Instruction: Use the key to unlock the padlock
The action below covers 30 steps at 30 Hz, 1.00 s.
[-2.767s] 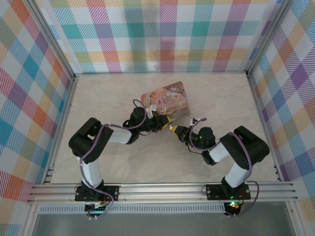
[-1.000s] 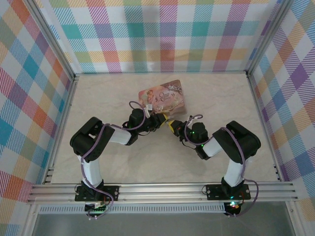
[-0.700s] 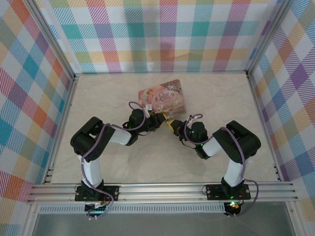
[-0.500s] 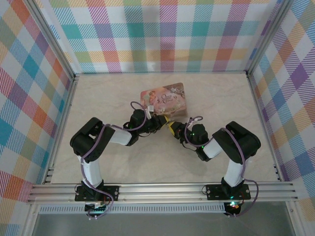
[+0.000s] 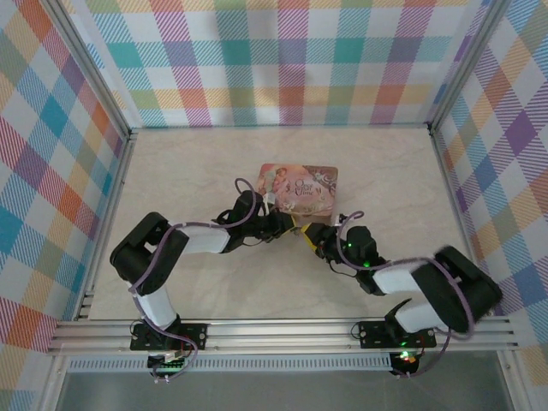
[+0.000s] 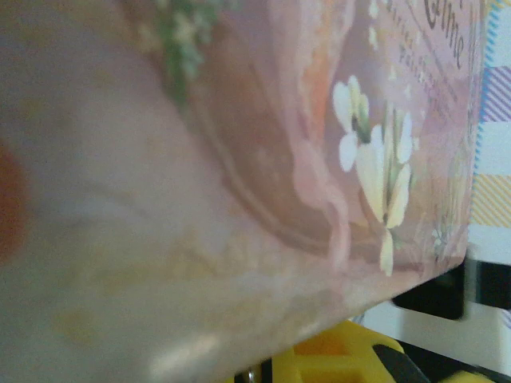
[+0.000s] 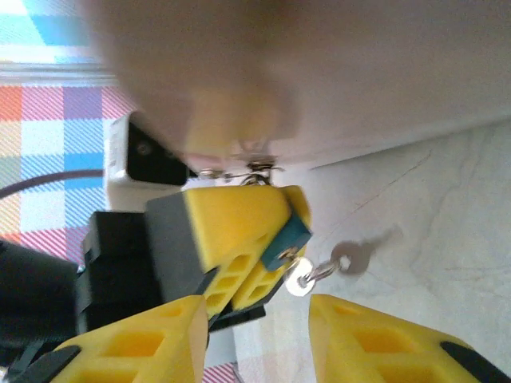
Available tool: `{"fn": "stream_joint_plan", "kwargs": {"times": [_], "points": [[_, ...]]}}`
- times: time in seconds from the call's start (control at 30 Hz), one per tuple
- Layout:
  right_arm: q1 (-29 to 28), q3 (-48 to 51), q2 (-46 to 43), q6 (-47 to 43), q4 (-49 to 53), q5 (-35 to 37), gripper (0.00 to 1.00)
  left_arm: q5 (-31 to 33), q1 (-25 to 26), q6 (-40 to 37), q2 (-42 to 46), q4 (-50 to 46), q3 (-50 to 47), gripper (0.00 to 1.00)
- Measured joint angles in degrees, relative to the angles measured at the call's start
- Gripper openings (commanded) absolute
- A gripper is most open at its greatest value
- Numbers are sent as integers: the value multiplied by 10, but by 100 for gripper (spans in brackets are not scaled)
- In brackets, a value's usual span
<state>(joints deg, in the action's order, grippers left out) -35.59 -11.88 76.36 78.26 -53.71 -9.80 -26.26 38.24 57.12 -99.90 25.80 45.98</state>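
- The left gripper (image 7: 287, 251) was clenched at the near edge of the pink tin (image 5: 300, 187). What its pads pinched was hidden, so the padlock could not be made out.
- The key (image 7: 351, 257) dangled from a small ring (image 7: 299, 281) just beneath those fingertips, over the table.
- The right gripper (image 7: 259, 323) was released, jaws apart and empty, close to the key.
- No freed shackle showed, so the unlocking seemed unfinished: taking the key and turning it probably remained.
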Motion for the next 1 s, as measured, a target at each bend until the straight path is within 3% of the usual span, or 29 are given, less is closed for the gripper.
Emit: {"fn": "stream_joint_plan", "kwargs": {"times": [0.13, 0.3, 0.63, 1.0], "points": [[0, -14, -163, -58, 202, 22, 46, 24, 0, -8, 28, -64, 5, 0], [0, -61, -255, -127, 397, 51, 46, 55, 7, -16, 50, -127, 28, 0], [-9, -158, -209, -278, 597, 64, 44, 75, 20, -12, 59, -172, 52, 2], [-50, -241, -127, -442, 637, 70, 49, 75, 22, -9, 59, -182, 53, 2]]}}
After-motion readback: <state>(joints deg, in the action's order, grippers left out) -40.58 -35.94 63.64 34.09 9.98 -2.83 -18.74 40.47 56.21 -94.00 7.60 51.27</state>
